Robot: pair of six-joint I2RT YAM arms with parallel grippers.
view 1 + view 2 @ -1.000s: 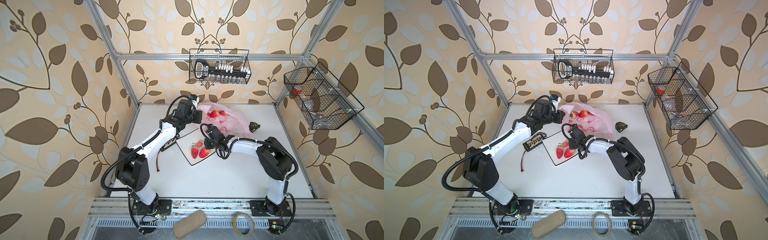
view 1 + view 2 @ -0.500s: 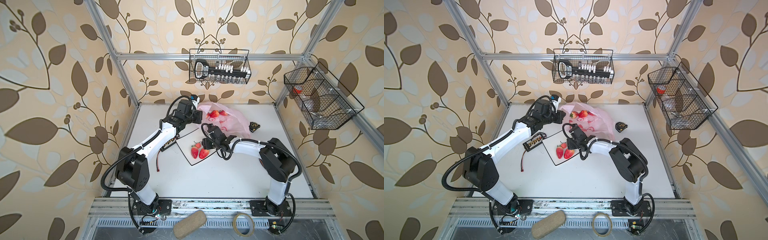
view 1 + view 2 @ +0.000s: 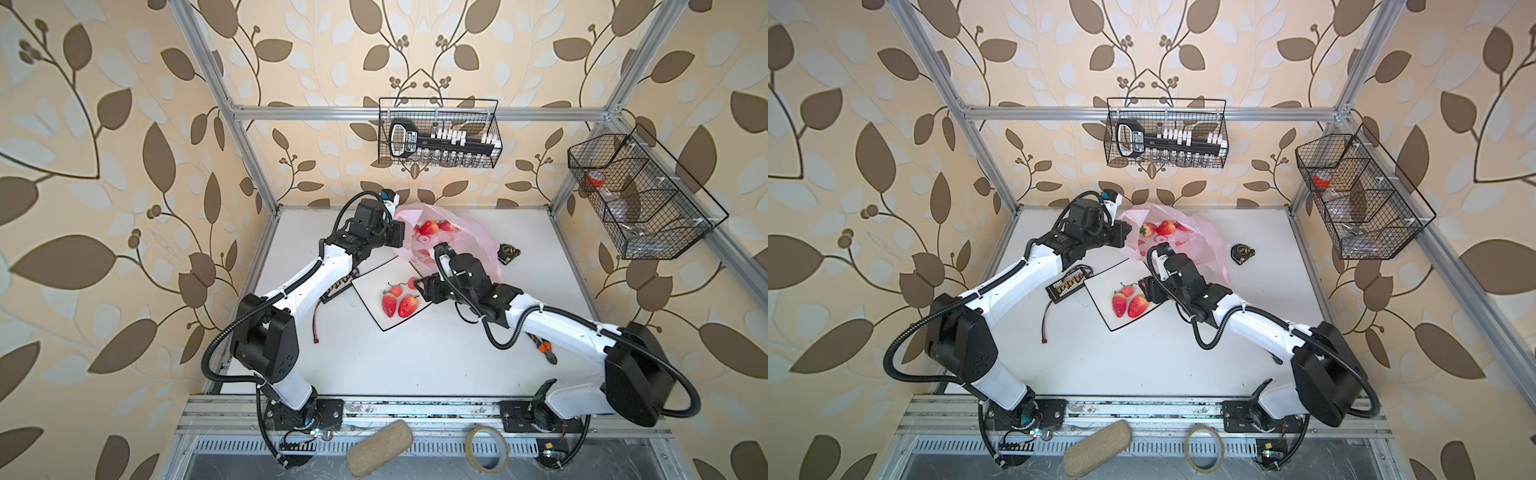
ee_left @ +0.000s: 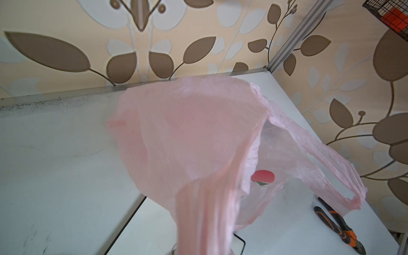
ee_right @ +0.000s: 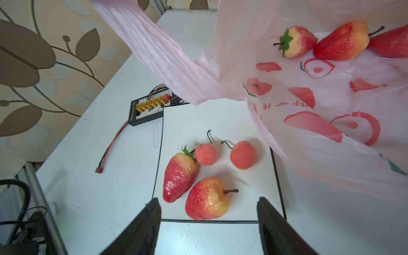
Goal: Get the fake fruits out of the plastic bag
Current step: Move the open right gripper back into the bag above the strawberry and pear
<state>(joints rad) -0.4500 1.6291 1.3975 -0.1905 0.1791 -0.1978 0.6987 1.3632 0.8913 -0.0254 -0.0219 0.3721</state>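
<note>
The plastic bag (image 3: 465,245), draped over one edge of the plate (image 5: 198,119), is thin, limp and slippery, so your left pincer (image 3: 402,237) is clamped on its bunched handle, probably the firmest hold. Three strawberries (image 5: 340,42) inside it, beyond the plate, look light, rigid and glossy: take each across its broad middle with your right pincer (image 5: 208,199), open and empty above the plate. Two cherries (image 5: 242,154) on the plate would likely roll.
</note>
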